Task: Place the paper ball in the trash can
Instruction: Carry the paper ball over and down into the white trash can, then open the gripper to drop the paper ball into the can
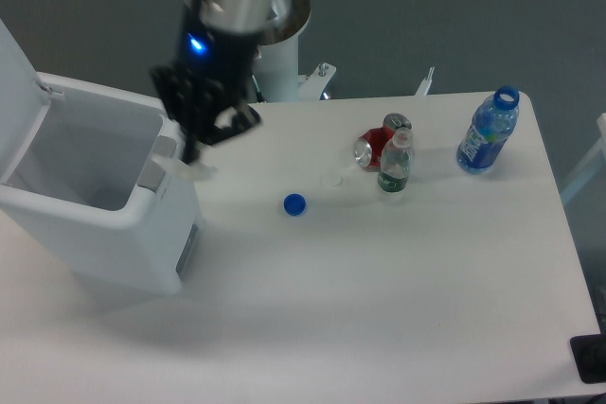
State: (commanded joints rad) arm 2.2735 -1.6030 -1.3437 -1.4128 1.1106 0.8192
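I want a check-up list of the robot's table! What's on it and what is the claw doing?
Surface: white table, bare in front.
Job's things: trash can, lid open; paper ball, a pale blur at the fingertips beside the can's rim.
Clutter: blue cap, clear cap, red can lying, small bottle, blue bottle without cap.
Gripper: seems shut on the ball, blurred.
Cables: nothing seen.
Surroundings: robot base, grey floor.
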